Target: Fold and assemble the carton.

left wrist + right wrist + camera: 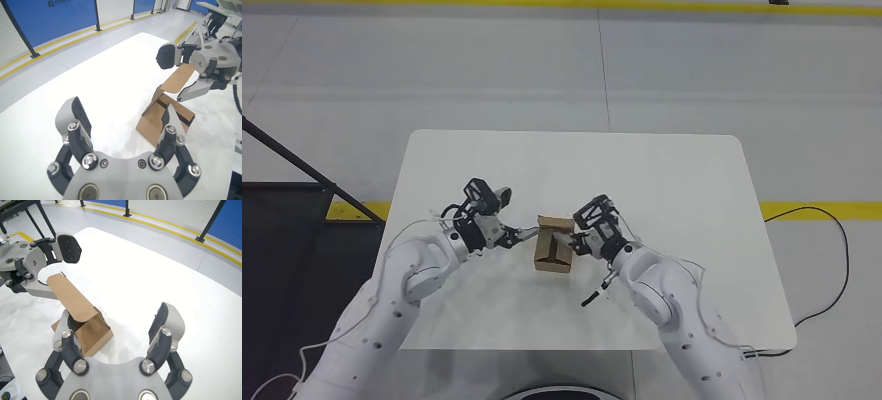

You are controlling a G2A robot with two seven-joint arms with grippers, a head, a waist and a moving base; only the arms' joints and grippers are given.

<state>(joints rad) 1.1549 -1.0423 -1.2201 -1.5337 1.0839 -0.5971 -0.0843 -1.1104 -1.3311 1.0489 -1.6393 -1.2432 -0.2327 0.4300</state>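
The left gripper [122,103] is spread wide and clamps nothing. One of its fingers [171,118] lies over the side of the carton [149,123] that faces it, though I cannot tell whether it presses the cardboard or sits just beside it; the other finger hangs above the bare white surface [672,180]. The right gripper [115,309] is likewise wide apart and grasps nothing; one of its fingers [65,323] reaches into the carton's open mouth beneath the long flap [71,296], its dark pad partly hidden there; its other finger stands over the surface, apart from the cardboard. In the left wrist view the long flap rises between the right gripper's two fingers, with the lower fingertip at the edge of the opening.

The carton is a small brown cardboard box, lying on the surface between the two grippers, on the half nearer the robot. Its body is squared up and rests on one side; the end away from the robot is open; the long flap is unfolded and tilts up and away from the opening; a short side flap [103,319] with a notched edge stands beside the mouth; dark gaps show where the panels meet.
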